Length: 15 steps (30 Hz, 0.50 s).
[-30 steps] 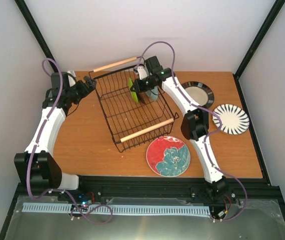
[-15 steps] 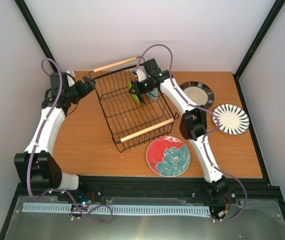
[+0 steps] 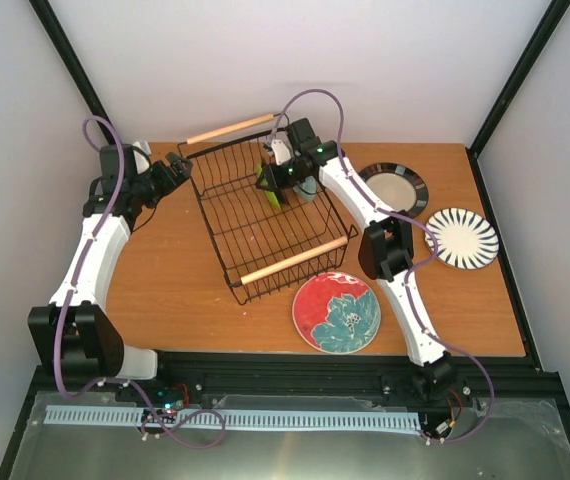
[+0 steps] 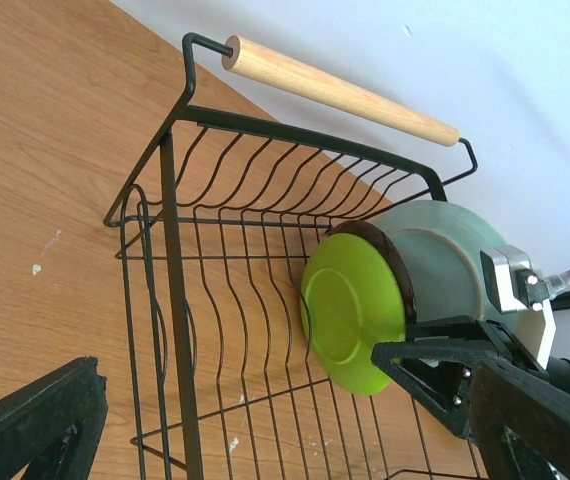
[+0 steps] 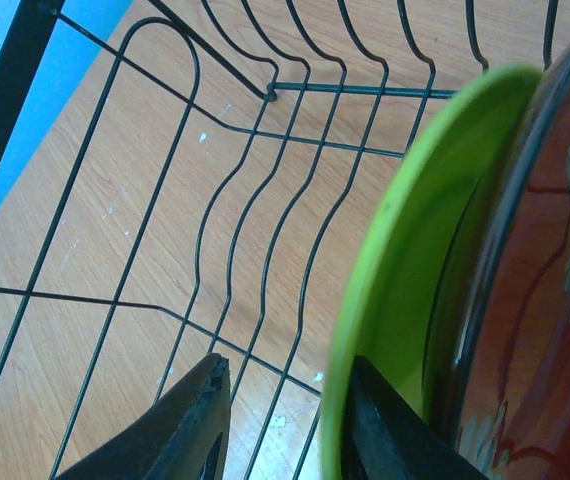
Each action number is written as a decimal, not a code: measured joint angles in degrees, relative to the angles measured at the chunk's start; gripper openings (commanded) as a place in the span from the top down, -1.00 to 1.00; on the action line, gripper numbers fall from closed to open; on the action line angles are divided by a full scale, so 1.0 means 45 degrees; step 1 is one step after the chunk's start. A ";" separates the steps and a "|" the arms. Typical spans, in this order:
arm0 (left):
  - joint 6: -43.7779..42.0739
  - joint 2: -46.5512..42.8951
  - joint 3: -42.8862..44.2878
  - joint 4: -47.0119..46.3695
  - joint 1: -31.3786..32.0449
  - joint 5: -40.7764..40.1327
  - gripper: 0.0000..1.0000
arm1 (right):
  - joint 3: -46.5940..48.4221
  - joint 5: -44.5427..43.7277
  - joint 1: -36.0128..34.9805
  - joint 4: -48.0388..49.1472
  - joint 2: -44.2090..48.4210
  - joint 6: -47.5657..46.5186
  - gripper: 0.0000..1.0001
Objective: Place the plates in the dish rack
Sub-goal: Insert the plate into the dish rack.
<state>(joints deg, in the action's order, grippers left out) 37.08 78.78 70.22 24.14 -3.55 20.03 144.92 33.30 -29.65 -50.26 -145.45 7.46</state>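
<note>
Lime green plate [image 4: 350, 315]: upright on edge at far end of dish rack [image 4: 175, 250], against dark red floral plate [image 5: 555, 260]. Your right gripper [image 5: 285, 430] straddles rim, jaws parted, one finger clear. Left gripper [image 3: 178, 163] wide, outside rack. Judgement: withdraw along plate's plane.

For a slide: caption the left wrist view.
Right hand straddles the upright lime green plate in the dish rack.

Above the rack [image 3: 250, 240], the way down is open between the two handles [image 3: 293, 260]. Its near and left slots are free; the far right is blocked by the upright lime plate [image 4: 350, 310], dark red plate [image 5: 545, 300], mint plate [image 4: 445, 260] and the right gripper [image 5: 290, 400] straddling the lime rim.
</note>
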 measured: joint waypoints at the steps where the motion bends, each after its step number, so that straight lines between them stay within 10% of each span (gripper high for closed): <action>1: 0.0000 0.0000 0.0000 0.0000 0.0000 0.0010 -0.99 | -0.0010 -0.0024 0.0000 -0.0029 0.0010 -0.0034 0.31; 15: 0.0005 -0.0049 0.0000 -0.0010 0.0000 0.0233 -0.99 | -0.0568 -0.0238 0.0476 -0.0573 0.0913 -0.0189 0.30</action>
<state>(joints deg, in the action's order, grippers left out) 37.10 78.56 70.22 24.10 -3.55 21.08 142.37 32.23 -27.51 -52.84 -141.34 6.61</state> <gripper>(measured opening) 0.997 0.351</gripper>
